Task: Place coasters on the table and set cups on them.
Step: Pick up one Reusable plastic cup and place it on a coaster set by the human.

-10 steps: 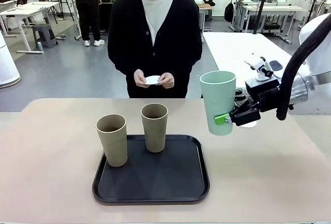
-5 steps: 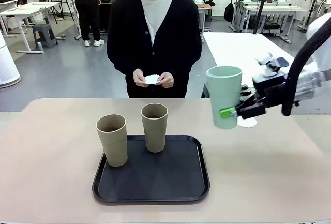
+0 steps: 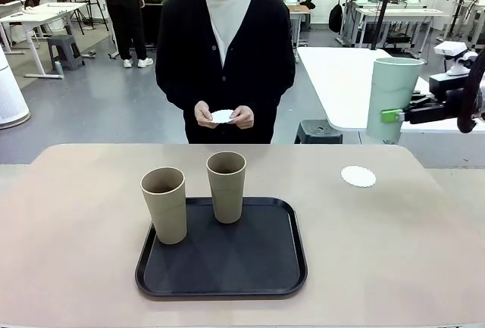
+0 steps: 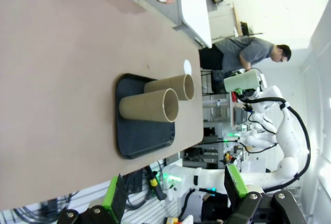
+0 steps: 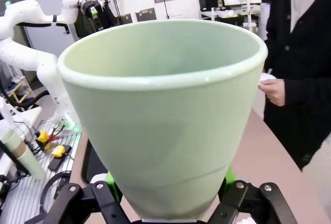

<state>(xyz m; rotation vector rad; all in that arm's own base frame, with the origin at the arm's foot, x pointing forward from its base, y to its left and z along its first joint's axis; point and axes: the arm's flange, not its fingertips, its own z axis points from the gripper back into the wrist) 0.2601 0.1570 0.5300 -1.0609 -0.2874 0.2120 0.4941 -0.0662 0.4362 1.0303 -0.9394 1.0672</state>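
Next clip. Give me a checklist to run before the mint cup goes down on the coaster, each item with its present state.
1. Mint cup clamped in the right tool: ok.
2. Cup upright: ok.
3. Coaster flat and bare on the table: ok.
4. Cup lined up over the coaster: not ok; it hangs high and to the right of it in the front view.
5. Person's hands clear of the coaster: ok, beyond the far edge, holding a second doily.
6. Left tool open and empty, away from the tan cups on the tray: ok.
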